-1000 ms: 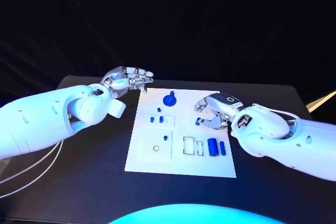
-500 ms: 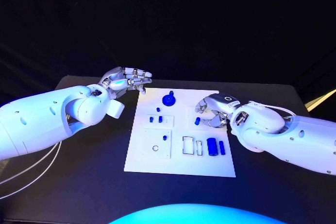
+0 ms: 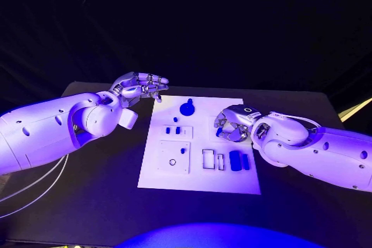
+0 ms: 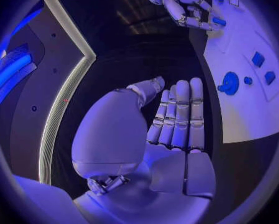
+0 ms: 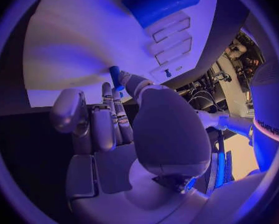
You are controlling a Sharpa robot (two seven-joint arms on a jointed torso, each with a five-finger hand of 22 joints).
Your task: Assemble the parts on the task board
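Left hand hovers off the far-left corner of the task board, fingers straight and together, grasping nothing — parked clear, I'd judge, so the other arm has room. On the board, coming nearer: a knobbed part near the far edge, small pegs mid-board, two cylinders lying by the open slots. Right hand bends low over the board's right side, fingers pinching a small blue part at their tips, presumably to seat it.
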